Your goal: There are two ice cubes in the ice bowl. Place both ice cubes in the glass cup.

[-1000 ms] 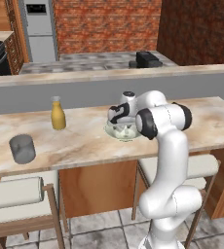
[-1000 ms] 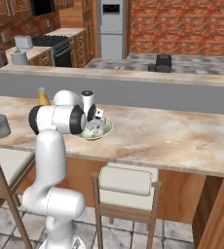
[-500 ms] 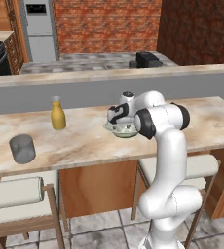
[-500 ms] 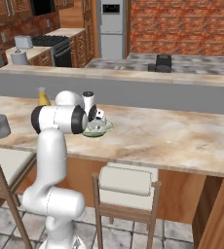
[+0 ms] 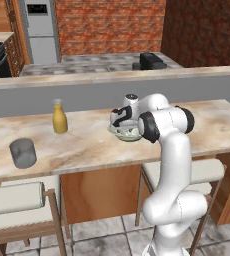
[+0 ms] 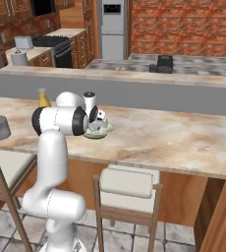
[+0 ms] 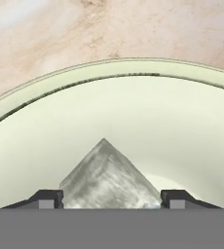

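In the left base view we find the glass cup (image 5: 23, 152) at the far left of the counter (image 5: 87, 142), well apart from everything else, with a yellow bottle (image 5: 60, 117) between it and the ice bowl (image 5: 127, 133). The gripper (image 5: 121, 121) is down in that bowl, so the cup lies at about nine o'clock from where we work, a long carry to the left.

In the hand view the relation that matters is plain: one ice cube (image 7: 109, 177) sits dead between our finger tips (image 7: 48, 198), at twelve o'clock from the gripper (image 7: 112, 204) and close against it, on the bowl's pale floor. The jaws stand partly open, one tip at each flank of the cube; we cannot tell whether they touch it yet. The cube points a corner away from us, so we judge that the tips may meet edges rather than flat faces, and it could twist as we squeeze.
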### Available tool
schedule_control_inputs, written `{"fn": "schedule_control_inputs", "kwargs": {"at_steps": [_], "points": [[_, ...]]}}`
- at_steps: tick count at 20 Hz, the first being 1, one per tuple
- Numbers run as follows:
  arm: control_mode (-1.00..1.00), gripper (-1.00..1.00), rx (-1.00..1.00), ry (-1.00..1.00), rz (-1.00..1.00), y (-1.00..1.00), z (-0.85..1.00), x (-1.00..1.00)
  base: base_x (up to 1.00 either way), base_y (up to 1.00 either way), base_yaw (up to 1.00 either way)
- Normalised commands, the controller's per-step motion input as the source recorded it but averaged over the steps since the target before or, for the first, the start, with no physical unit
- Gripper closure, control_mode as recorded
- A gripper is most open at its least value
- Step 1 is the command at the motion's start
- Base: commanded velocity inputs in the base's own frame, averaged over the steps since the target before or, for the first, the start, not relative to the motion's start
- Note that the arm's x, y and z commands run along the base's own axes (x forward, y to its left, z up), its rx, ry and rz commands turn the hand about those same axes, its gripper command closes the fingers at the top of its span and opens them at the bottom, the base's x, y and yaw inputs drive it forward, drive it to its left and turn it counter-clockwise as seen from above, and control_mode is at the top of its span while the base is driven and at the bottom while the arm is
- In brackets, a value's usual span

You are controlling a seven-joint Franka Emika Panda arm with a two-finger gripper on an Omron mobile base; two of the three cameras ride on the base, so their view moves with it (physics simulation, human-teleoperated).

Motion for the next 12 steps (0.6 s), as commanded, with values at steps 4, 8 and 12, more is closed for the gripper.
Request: {"fn": "schedule_control_inputs", "kwargs": {"at_steps": [4,8,12], "points": [[-1.00,1.00,0.00,0.00,0.00,0.00,0.00,-0.12,0.00,0.00,0.00],[-1.00,1.00,0.00,-0.03,0.00,0.00,0.20,-0.31,0.00,0.00,0.00],[-1.00,1.00,0.00,0.00,0.00,0.00,0.90,-0.32,0.00,0.00,0.00]]}}
